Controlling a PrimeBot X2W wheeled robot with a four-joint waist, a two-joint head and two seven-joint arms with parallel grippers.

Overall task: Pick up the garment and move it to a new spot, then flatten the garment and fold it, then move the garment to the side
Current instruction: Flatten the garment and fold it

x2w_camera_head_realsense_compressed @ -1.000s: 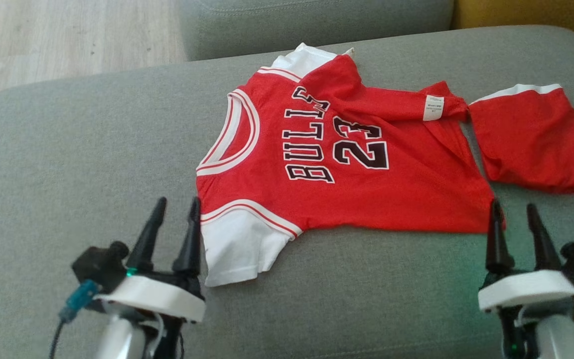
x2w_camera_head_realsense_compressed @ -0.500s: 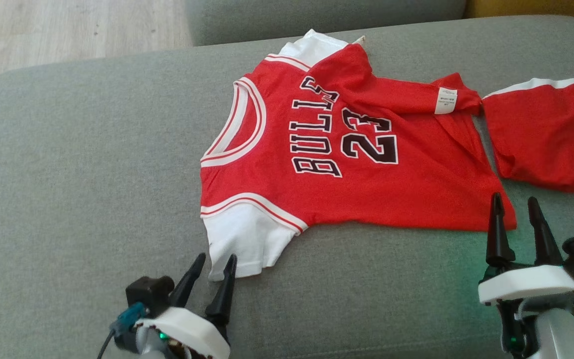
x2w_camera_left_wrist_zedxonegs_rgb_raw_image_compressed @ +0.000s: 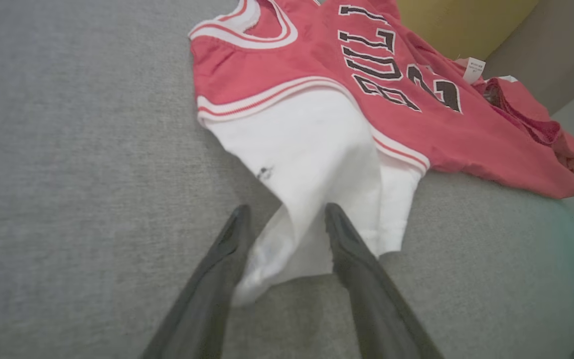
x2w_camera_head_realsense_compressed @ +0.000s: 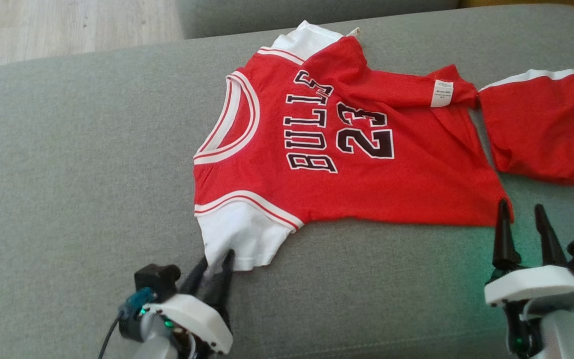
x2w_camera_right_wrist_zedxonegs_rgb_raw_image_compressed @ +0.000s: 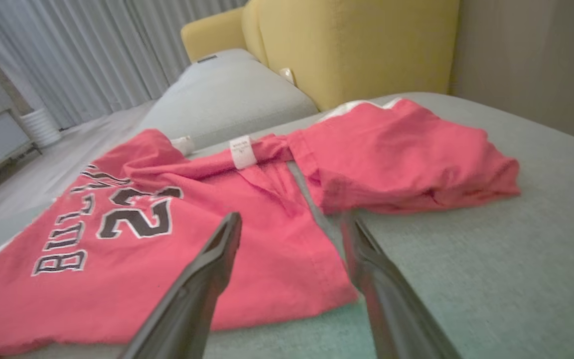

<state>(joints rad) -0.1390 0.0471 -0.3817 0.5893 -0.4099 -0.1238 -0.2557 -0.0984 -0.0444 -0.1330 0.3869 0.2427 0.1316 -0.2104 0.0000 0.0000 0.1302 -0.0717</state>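
My left gripper (x2w_camera_left_wrist_zedxonegs_rgb_raw_image_compressed: 284,209) is open, fingers astride the edge of the white sleeve (x2w_camera_left_wrist_zedxonegs_rgb_raw_image_compressed: 312,149) — the red garment (x2w_camera_head_realsense_compressed: 391,184) spreads beyond it across the grey cushion (x2w_camera_head_realsense_compressed: 68,149). My right gripper (x2w_camera_head_realsense_compressed: 520,205), wide too, has its tips at the garment's near hem corner.

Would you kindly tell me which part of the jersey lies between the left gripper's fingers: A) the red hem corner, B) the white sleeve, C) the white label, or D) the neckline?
B: in the left wrist view, the edge of the white sleeve lies within the left gripper, between its two dark fingers, which stand apart around it.
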